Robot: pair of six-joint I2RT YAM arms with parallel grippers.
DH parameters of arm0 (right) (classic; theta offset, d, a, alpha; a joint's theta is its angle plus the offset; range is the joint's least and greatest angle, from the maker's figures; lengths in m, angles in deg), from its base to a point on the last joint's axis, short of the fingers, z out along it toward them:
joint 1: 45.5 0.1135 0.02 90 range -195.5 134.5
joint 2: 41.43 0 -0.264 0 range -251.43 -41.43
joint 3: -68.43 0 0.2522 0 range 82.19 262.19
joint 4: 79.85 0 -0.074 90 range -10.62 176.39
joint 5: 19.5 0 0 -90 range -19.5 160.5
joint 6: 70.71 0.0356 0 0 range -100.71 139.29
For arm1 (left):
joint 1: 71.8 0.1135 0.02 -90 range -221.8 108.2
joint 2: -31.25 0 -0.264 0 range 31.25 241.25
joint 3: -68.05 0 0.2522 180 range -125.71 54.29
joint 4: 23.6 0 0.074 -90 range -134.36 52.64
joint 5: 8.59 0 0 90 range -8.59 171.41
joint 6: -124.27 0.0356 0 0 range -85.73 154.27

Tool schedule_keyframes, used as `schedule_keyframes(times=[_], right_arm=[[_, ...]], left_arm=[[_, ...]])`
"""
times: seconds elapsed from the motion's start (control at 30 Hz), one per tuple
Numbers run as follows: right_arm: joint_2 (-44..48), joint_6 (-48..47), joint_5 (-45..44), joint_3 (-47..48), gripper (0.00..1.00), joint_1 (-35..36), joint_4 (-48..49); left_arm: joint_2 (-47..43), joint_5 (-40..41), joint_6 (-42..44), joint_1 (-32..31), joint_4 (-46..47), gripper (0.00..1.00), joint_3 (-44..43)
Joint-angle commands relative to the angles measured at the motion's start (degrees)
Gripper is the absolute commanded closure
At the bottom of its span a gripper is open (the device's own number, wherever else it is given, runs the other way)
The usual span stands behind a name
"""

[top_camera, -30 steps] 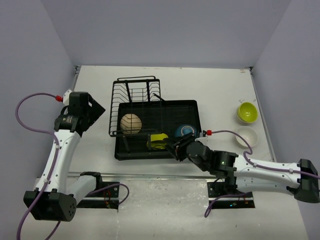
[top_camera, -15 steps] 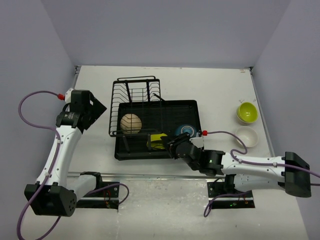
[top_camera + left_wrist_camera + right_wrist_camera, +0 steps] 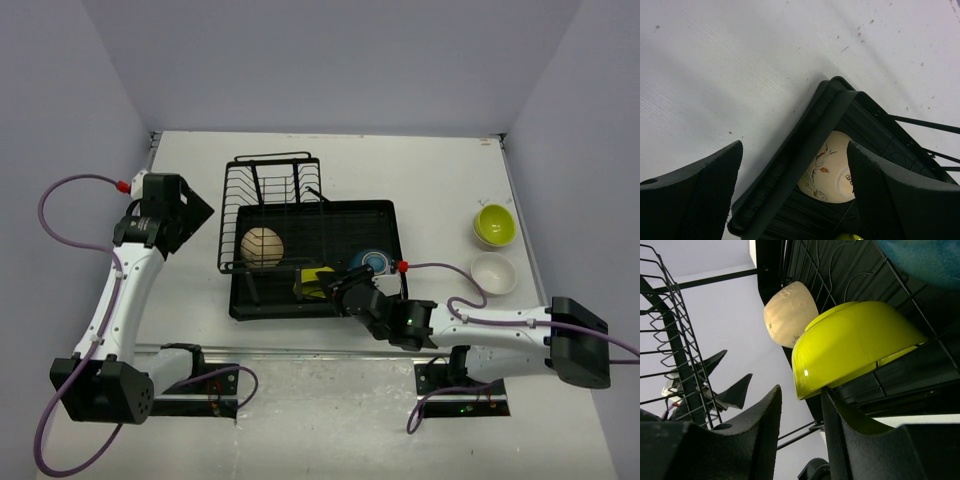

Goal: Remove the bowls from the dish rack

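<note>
Three in dish rack [image 3: 350, 225]: tan bowl [image 3: 262, 247], lime bowl [image 3: 318, 283], blue bowl [image 3: 372, 262]. Two on table [image 3: 440, 180]: second lime bowl [image 3: 494, 224], white bowl [image 3: 492, 272]. My left gripper [image 3: 795, 143] gapes; right gripper [image 3: 801, 390] narrowly parted at lime bowl.

Wire rack [image 3: 275, 190] uprights fence the tan bowl [image 3: 262, 247] at the tray's [image 3: 385, 215] left end. Lime-green bowl [image 3: 316, 283] at the tray's near rim, blue bowl [image 3: 372, 262] just beside it: tight gap. Bare table [image 3: 440, 180] between tray and second lime-green bowl [image 3: 493, 224] and white bowl [image 3: 492, 272] at right edge. Far-edge strip bare too.
</note>
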State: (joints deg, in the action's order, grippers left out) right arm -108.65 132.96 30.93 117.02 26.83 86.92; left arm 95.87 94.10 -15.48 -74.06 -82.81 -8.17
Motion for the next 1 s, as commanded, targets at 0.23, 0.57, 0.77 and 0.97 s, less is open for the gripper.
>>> schedule_keyframes(times=[0.23, 0.57, 0.77, 0.97], right_arm=[[-5.4, 17.5, -4.2, 1.6, 0.65, -1.5, 3.2], [-7.4, 21.1, -4.9, 0.0, 0.71, -3.2, 4.6], [-7.0, 25.1, -4.4, -0.6, 0.98, -3.2, 0.5], [-6.4, 25.6, -4.2, -1.3, 1.0, -3.2, 0.2]], left_arm=[[0.2, 0.9, 1.8, 0.2, 0.7, 0.14, -3.0], [1.0, 1.3, 2.4, 0.2, 0.5, 0.13, -3.7], [0.9, 1.4, 2.3, 0.2, 0.5, 0.12, -3.4], [1.2, 1.4, 2.2, 0.2, 0.7, 0.12, -3.7]])
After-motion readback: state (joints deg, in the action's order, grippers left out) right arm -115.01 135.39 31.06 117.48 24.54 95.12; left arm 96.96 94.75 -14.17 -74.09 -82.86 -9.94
